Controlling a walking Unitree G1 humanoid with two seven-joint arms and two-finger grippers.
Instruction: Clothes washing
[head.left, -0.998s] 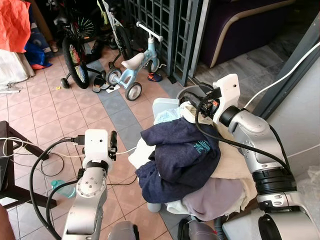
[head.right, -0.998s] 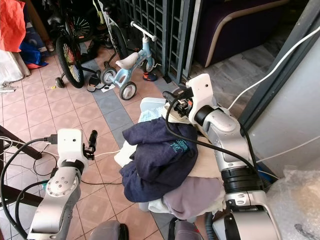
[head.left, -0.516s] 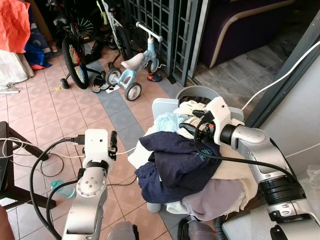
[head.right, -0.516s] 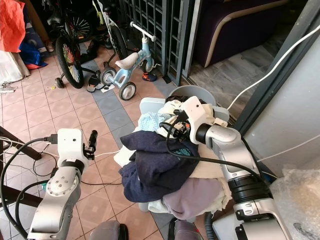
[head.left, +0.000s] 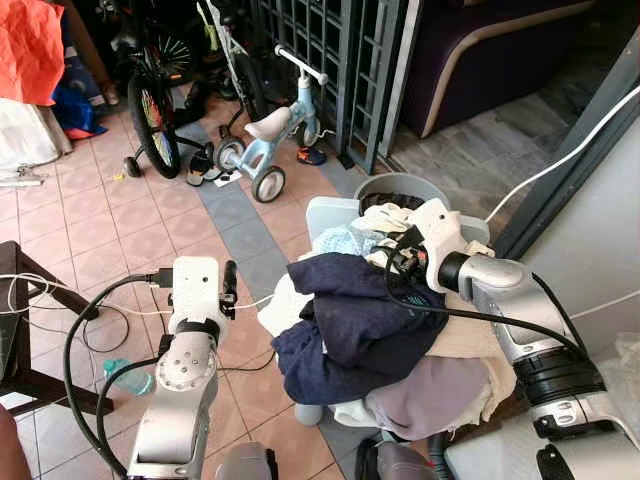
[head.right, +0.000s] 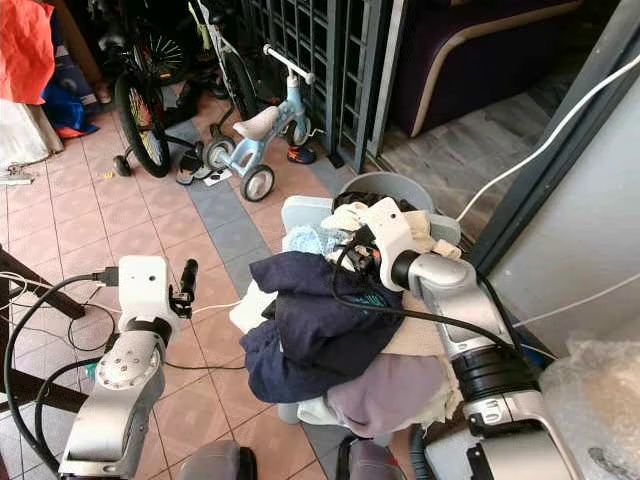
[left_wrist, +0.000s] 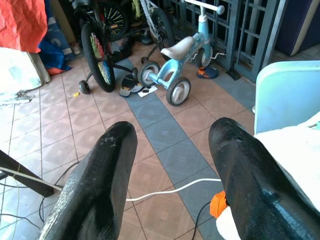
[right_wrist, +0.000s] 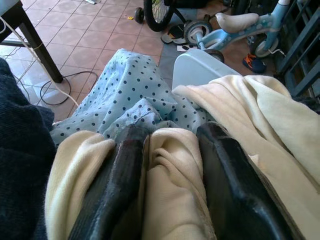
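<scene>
My right gripper has its two black fingers pinched on a fold of cream fleece cloth, atop the heaped laundry pile (dark navy garment draped across it) on the pale blue basket. My left gripper hangs spread apart over the tiled floor.

Clothes pile hides basket.
</scene>
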